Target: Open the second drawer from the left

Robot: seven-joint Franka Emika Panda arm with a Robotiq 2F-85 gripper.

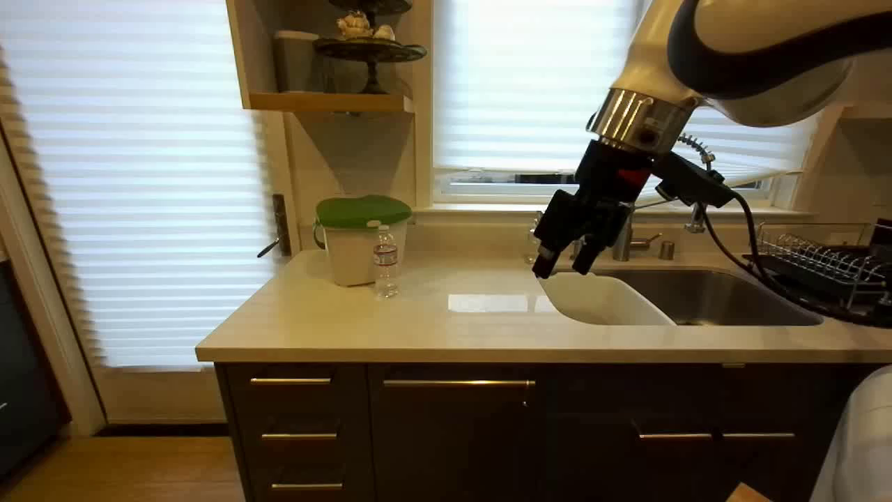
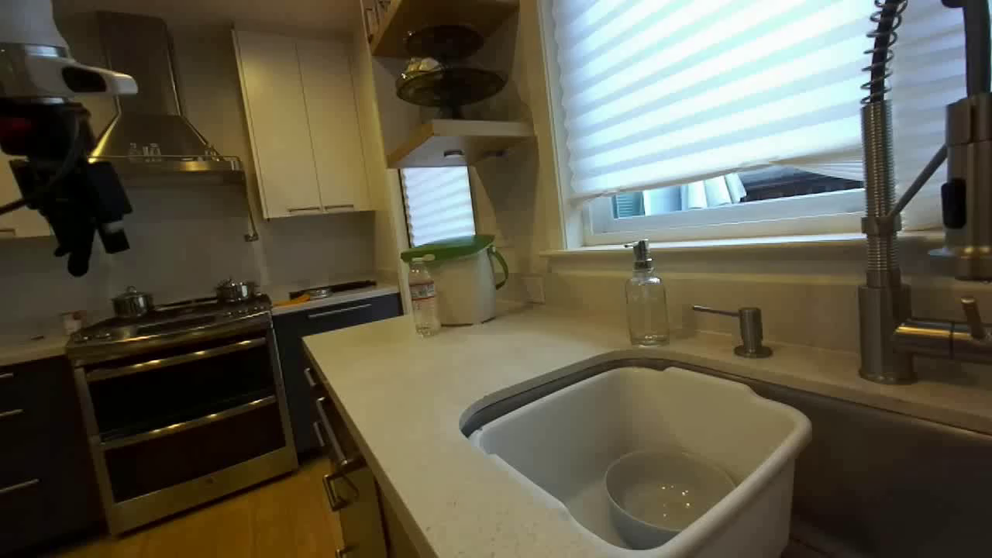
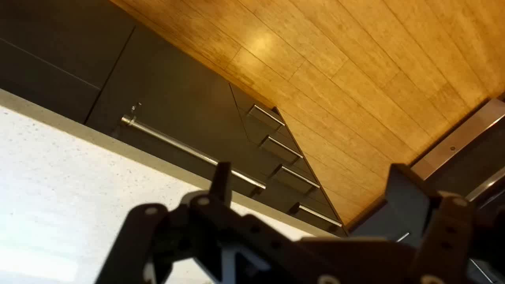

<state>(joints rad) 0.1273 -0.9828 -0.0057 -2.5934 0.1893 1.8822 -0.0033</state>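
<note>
The second drawer from the left (image 1: 453, 439) is a wide, tall dark-brown front under the counter, and it is shut. Its long silver bar handle (image 1: 446, 383) runs along its top. In the wrist view, the same drawer front (image 3: 177, 94) and its handle (image 3: 169, 142) lie at the left, partly behind one finger. My gripper (image 1: 563, 266) is open and empty, raised near the sink, above counter height and apart from the handle. The gripper also shows in an exterior view (image 2: 94, 254) at the left edge and in the wrist view (image 3: 311, 169), fingers wide apart.
Narrow stacked drawers (image 1: 293, 408) with short handles stand left of the wide one. On the counter (image 1: 446, 335) are a water bottle (image 1: 385, 261) and a green-lidded bin (image 1: 348, 251). A white tub (image 2: 635, 403) sits in the sink. A dish rack (image 1: 822, 268) is at the right.
</note>
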